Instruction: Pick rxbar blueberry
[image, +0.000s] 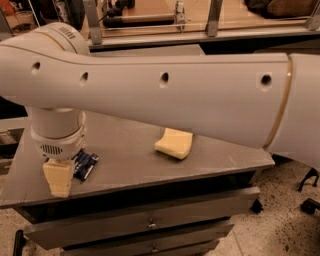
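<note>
The rxbar blueberry (85, 165) is a small dark navy wrapper with white text. It lies flat near the left front of the grey table (130, 170). My gripper (59, 179) hangs from the white arm at the table's left front, just left of the bar and partly over its left end. One cream fingertip (59, 181) shows, pointing down at the tabletop. The bar lies on the table beside it, not held. The arm hides the back of the table.
A yellow sponge (174, 143) lies at mid table, partly under the arm. The table has drawers below its front edge (150, 225). A wooden shelf with metal posts (180, 20) stands behind. Speckled floor lies to the right.
</note>
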